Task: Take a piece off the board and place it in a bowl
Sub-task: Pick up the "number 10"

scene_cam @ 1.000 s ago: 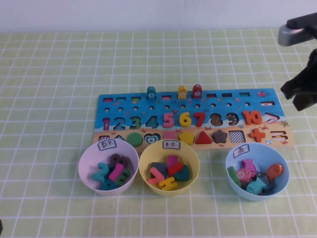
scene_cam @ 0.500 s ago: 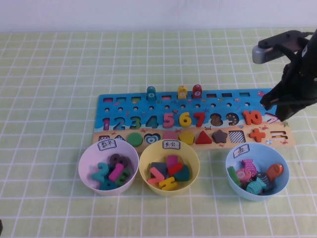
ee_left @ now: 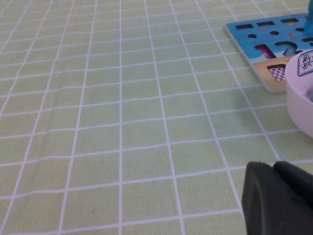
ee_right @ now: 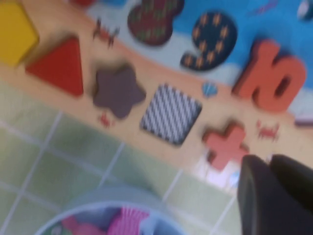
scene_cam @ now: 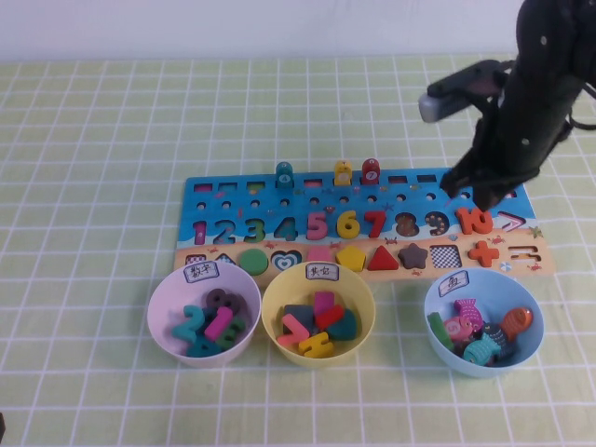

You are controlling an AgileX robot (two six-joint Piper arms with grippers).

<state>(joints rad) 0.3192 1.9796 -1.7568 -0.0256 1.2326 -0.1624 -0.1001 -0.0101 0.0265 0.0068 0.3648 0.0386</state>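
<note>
Overhead, the right tool (scene_cam: 473,193) hangs just above the far right end of the board (scene_cam: 233,199), close over the orange-red "10" piece (scene_cam: 474,221), which sits seated in its slot at the end of the number row. Whether its fingers are apart or together, I cannot tell; only a dark edge of them shows in the right wrist view. Nothing is gripped yet as far as I can see.

Left tool (ee_left: 281,198) is parked low over bare bench (ee_left: 122,122), well away from the board's left end and the pink-lilac bowl (scene_cam: 203,315); its fingers' state I cannot tell either.

Step in hand, by my reading: the approach to the pick. No lift yet.

Next move calls for a short descent, fingers straddling the "10" without catching the dark "9" (scene_cam: 436,223) beside it or the orange plus (scene_cam: 482,252) below. After that, a long carry leftward past the yellow bowl (scene_cam: 318,313) to the pink-lilac one, already holding other numbers.
</note>
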